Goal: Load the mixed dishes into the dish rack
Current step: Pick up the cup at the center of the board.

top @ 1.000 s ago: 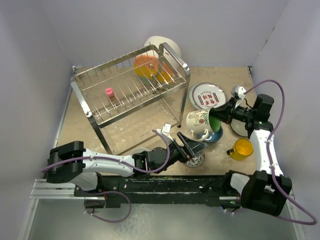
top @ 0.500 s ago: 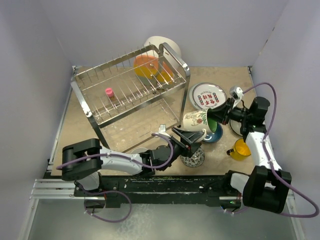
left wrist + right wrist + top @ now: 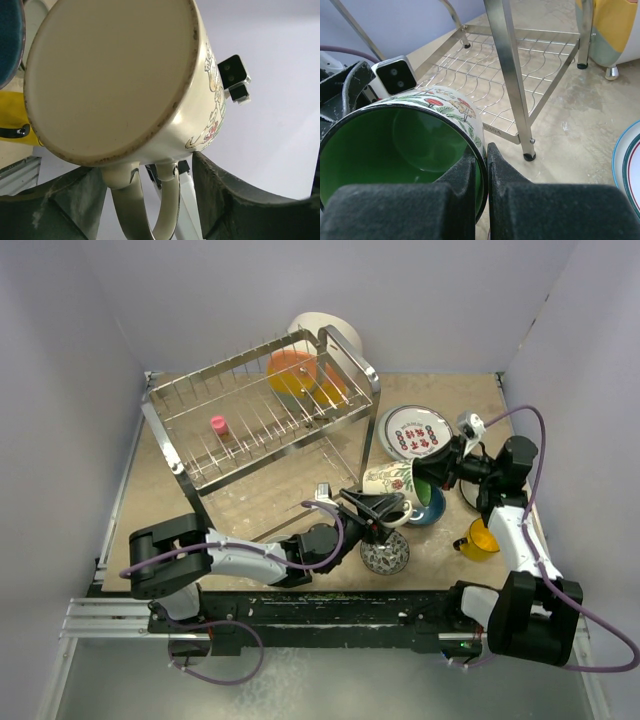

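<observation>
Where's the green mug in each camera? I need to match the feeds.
Top external: green mug right of centre, beside a leg of the dish rack.
Left wrist: centre, cream base toward camera.
Right wrist: lower left, green inside showing.
Shared landmark: dish rack leg, top and right wrist only.

Lower tier [image 3: 270, 502] open, dish rack leg [image 3: 366, 455] and plates [image 3: 418, 430] crowding green mug [image 3: 390, 480]

Quick tally: one chrome wire dish rack [image 3: 250, 430], one green-lined floral mug [image 3: 390, 478], one yellow cup [image 3: 482, 538], one red-lettered white plate [image 3: 415, 432], one dark blue bowl [image 3: 435, 508], one grey-patterned bowl [image 3: 385, 555].
</observation>
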Robot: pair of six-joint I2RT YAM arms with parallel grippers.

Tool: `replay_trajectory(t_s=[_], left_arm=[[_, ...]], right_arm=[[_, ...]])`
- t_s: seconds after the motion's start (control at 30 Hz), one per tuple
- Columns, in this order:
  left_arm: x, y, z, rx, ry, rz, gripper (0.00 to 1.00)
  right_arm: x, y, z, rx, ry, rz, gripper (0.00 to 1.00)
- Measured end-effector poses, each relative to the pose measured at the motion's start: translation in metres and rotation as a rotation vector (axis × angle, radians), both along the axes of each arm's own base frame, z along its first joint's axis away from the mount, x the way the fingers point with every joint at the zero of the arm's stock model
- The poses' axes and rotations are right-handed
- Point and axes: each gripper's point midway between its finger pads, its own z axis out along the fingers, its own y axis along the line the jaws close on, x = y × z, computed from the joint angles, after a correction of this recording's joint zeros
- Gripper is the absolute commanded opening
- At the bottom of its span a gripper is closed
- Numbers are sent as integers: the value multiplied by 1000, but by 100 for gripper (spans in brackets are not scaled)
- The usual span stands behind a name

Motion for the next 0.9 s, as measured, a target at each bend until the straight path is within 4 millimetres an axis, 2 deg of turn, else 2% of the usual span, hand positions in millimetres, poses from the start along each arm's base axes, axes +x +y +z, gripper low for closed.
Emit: replay_trajectory(t_s=[0.37,0.47,0.57,0.6,0.63,0.77,0.9], left_arm=[[-6,-5,5,-44,-12,-41,40],[-5,-3,7,-60,-10,-41,26],[-5,-1,14,-100,-7,-45,5],[-5,-1,13,-100,-8,-50,0],[-5,-1,14,-103,-11,-52,0],[-4,1,16,-115,-32,-56,0],[-3,1,10,-90,-53,-53,0]], right_arm=[[0,1,-4,-7,7,-1,0],[-1,2,-5,-9,13,3,0],[0,2,-5,-19,-7,9,0],[0,2,-4,-28,-32,16,0],[0,2,-2,-34,-45,21,0],[1,3,2,-57,-70,39,17],[-1,4,-3,-69,-67,57,35]])
